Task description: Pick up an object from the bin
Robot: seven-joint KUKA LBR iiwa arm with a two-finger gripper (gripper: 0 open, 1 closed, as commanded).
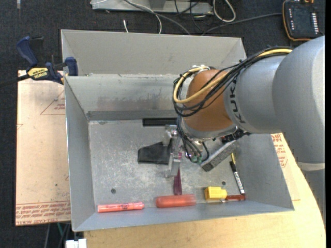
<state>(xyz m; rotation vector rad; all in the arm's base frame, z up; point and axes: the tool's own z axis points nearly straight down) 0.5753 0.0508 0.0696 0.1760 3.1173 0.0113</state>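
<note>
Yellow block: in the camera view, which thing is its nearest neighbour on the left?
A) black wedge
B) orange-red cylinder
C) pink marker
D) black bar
B: the yellow block has the orange-red cylinder just to its left in the same row, while the pink marker lies further left.

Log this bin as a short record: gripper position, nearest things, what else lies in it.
bin: grey metal bin
gripper: gripper low over the bin's middle
nearest: black flat piece beside it, dark red stick just in front
front wall: pink marker, orange-red cylinder, yellow block
right side: black pen
</note>
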